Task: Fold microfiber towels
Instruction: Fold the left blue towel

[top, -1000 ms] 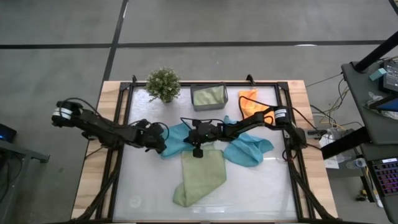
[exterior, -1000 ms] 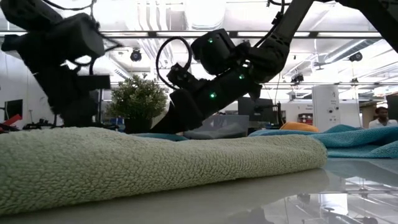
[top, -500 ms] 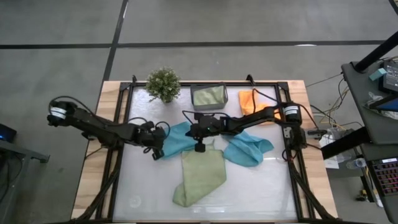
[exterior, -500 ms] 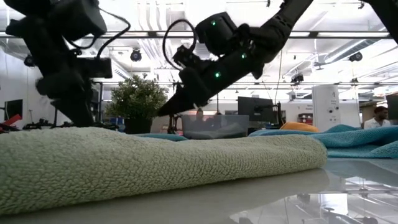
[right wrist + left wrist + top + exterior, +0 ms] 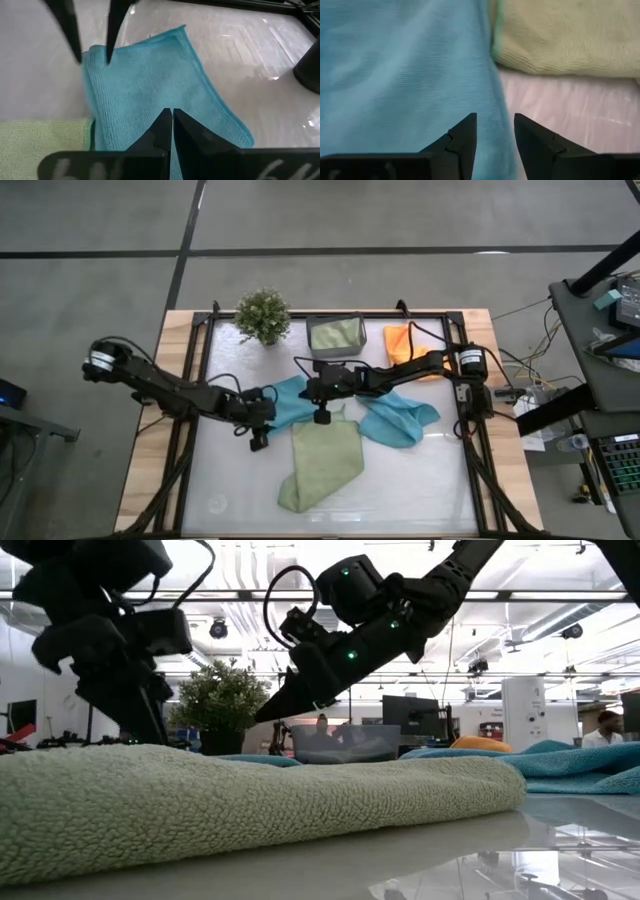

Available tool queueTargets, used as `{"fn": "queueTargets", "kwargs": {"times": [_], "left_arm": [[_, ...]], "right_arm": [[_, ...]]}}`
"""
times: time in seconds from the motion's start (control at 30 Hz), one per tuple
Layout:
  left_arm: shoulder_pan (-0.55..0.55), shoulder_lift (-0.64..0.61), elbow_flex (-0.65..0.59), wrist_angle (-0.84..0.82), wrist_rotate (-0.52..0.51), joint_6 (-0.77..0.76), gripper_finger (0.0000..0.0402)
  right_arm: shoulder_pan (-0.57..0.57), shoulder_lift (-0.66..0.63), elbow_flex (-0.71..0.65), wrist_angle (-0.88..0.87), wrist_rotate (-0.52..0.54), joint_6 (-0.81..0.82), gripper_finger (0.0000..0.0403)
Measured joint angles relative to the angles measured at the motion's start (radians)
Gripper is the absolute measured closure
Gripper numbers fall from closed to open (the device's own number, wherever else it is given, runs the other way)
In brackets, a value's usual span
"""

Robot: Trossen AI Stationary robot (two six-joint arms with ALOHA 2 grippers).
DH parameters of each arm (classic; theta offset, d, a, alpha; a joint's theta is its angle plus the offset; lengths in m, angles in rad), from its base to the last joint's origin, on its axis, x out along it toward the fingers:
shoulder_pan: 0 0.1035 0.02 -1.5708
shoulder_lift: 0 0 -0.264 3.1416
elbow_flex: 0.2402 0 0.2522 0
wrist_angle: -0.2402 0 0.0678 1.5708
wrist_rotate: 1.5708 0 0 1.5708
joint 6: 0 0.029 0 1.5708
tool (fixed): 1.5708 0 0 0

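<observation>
Left gripper (image 5: 262,418), fingers spread and empty, has slid over the teal towel (image 5: 292,402) at table centre; right gripper (image 5: 312,392), pinched shut at twelve o'clock, has lifted clear. I'd grab next.

I'm working in a robotics lab — a framed test table (image 5: 480,330) on bare concrete floor (image 5: 100,220). Beyond it I see ceiling light strips (image 5: 560,595), monitors (image 5: 410,712) and a seated person (image 5: 607,726) — an open workspace.
</observation>
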Motion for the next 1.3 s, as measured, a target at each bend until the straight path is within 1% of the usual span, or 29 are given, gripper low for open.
{"fn": "queueTargets", "kwargs": {"times": [0.1,0.23,0.53,0.7,0.83,0.97,1.03,1.2,1.3], "left_arm": [[-0.014,0.068,0.02,-0.001,0.018,-0.001,0.0285],[-0.015,0.102,0.063,-0.067,0.029,0.003,0.0285],[-0.015,0.07,0.082,-0.156,0.031,0.035,0.0285],[-0.015,0.057,0.083,-0.155,0.032,0.026,0.0283],[-0.015,0.052,0.083,-0.155,0.034,0.033,0.0257],[-0.015,0.051,0.083,-0.157,0.026,0.107,0.0218],[-0.015,0.052,0.083,-0.159,0.015,0.143,0.0206],[-0.015,0.071,0.083,-0.16,0.001,0.163,0.0201],[-0.015,0.084,0.083,-0.192,0.001,0.163,0.0209]], "right_arm": [[0.0,0.0,0.0,0.0,0.0,0.006,0.0394],[0.0,0.0,-0.002,0.0,0.0,0.006,0.0394],[0.0,0.0,0.002,0.012,0.0,-0.007,0.0394],[0.0,0.001,0.002,0.017,0.0,-0.011,0.0394],[0.0,0.002,0.002,0.021,0.0,-0.012,0.0394],[0.0,0.002,0.002,0.023,0.0,-0.013,0.0394],[0.0,0.002,0.002,0.024,0.0,-0.013,0.0394],[0.0,0.002,0.002,0.024,0.0,-0.01,0.0394],[0.0,0.002,0.001,0.024,0.0,-0.01,0.0394]]}}
